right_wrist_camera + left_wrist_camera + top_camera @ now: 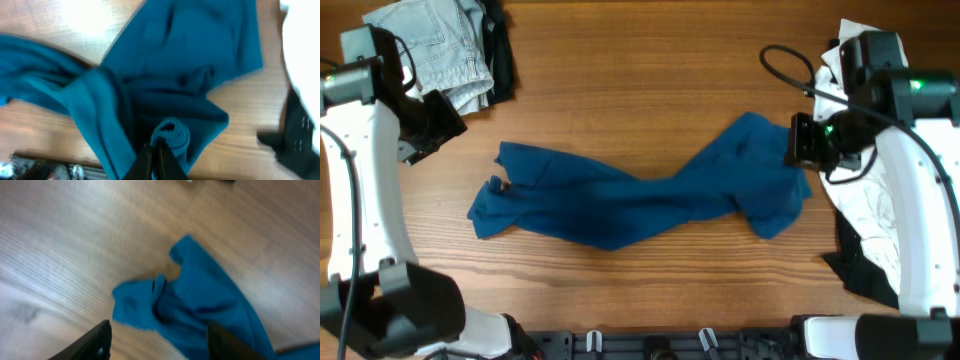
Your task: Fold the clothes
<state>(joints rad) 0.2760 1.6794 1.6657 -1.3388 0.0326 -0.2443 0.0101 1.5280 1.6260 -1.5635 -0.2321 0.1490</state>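
The dark blue garment [640,195] lies crumpled and twisted across the middle of the wooden table, stretching from left to right. My right gripper [800,142] is shut on a ribbed cuff or hem of the garment [170,135] at its right end, holding it well above the table. My left gripper [430,125] is open and empty, above bare wood just left of the garment's left end [150,305].
A folded light denim piece [435,45] lies at the back left with a dark item [500,50] beside it. A white garment on top of a black one [875,215] lies along the right edge, under my right arm.
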